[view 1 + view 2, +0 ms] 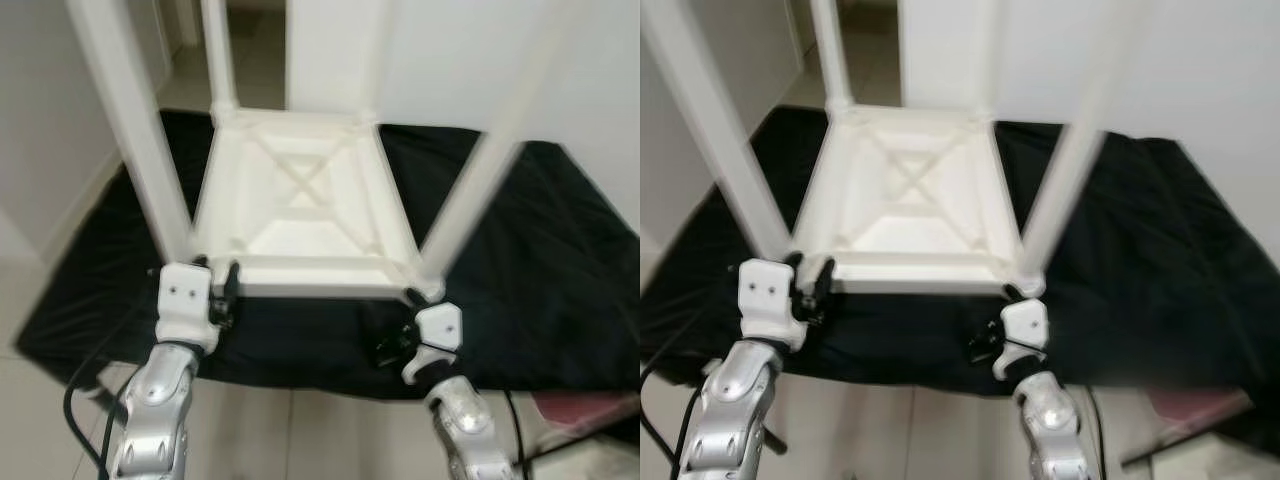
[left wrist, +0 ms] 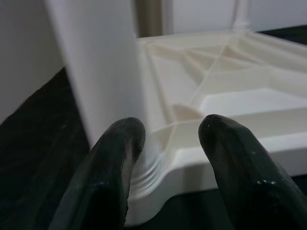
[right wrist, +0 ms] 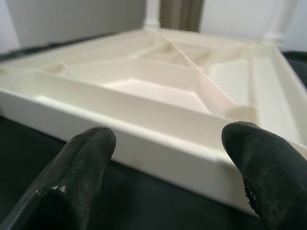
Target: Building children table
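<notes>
A white plastic children's table [image 1: 300,200] lies upside down on a black cloth [image 1: 560,250], its legs pointing up. My left gripper [image 1: 222,282] is at the front-left corner, open, its fingers [image 2: 120,143] pointing at the rim beside the base of the front-left leg [image 1: 140,130]. My right gripper [image 1: 400,322] is at the front-right corner, just below the front-right leg [image 1: 480,170]. It stands open, fingers [image 3: 91,148] spread wide before the table's front rim [image 3: 158,143], touching nothing that I can see.
The cloth covers a low surface whose front edge runs just under my wrists. White walls close in on the left and behind, with a doorway [image 1: 255,50] at the back. A reddish object [image 1: 580,408] lies low on the right. Black cables [image 1: 85,400] hang by my left arm.
</notes>
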`<state>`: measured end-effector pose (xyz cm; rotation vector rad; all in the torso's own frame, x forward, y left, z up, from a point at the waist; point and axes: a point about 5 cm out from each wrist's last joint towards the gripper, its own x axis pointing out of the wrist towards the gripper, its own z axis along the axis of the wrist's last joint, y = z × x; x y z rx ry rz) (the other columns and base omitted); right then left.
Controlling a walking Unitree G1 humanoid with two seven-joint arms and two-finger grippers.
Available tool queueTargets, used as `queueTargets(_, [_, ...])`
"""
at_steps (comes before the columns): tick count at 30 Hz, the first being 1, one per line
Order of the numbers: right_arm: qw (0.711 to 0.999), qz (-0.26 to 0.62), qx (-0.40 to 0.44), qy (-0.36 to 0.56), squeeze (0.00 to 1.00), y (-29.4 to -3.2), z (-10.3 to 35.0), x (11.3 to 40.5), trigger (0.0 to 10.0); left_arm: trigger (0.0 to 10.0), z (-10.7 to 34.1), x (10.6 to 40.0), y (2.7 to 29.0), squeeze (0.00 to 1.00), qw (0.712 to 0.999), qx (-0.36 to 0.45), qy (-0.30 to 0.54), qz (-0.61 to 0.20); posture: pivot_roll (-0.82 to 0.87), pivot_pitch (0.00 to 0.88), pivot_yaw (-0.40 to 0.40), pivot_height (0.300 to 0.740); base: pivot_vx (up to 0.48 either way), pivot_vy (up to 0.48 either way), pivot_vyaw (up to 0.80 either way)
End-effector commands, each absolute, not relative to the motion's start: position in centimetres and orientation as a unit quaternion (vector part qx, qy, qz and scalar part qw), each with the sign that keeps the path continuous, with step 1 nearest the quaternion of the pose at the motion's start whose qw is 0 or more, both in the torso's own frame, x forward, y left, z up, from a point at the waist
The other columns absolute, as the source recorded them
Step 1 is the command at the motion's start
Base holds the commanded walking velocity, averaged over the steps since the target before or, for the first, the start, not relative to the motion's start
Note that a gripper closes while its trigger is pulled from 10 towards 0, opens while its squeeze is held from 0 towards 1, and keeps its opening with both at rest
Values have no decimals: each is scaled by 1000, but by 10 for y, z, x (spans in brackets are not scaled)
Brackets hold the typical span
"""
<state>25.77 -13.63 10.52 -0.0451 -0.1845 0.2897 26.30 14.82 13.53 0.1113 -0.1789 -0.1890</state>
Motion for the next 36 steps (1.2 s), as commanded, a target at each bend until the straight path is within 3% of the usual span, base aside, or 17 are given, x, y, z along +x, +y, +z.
queueTargets(1, [990,120,-16,-74,0,-149,97,254,10000,10000,127,261,140,0,989,46,-79,-112,-30,92,-37,740,0,0,0])
queueTargets(6, [991,113,-22,-70,0,-149,94,254,10000,10000,118,262,136,0,989,31,-66,-125,-54,100,-37,740,0,0,0])
queueTargets(12, [989,106,-54,-83,0,-147,91,248,10000,10000,117,267,111,0,986,22,-73,-149,-58,122,1,740,0,0,0])
queueTargets(20, [984,104,-99,-103,0,-150,91,228,10000,10000,125,254,125,0,982,56,-94,-156,-34,125,19,740,0,0,0])
queueTargets(21, [985,98,-103,-100,612,-154,89,221,10000,10000,128,249,132,0,979,72,-106,-160,-29,126,22,740,0,0,0])
queueTargets(22, [985,98,-103,-100,612,-154,89,221,10000,10000,128,249,132,0,979,72,-106,-160,-29,126,22,740,0,0,0])
queueTargets(23, [986,88,-100,-100,1000,-158,88,215,10000,10000,130,244,139,0,977,82,-111,-161,-27,125,24,740,0,0,0])
queueTargets(29, [988,53,-107,-100,1000,-167,88,210,10000,10000,130,239,147,0,976,88,-111,-164,-24,122,25,740,0,-111,0])
queueTargets(35, [989,-63,-93,-92,1000,-188,89,212,10000,10000,130,241,145,0,975,93,-107,-168,-31,111,22,740,0,0,0])
queueTargets(36, [989,-84,-84,-89,27,-192,89,213,10000,10000,131,241,144,0,975,90,-108,-170,-31,111,22,740,0,0,0])
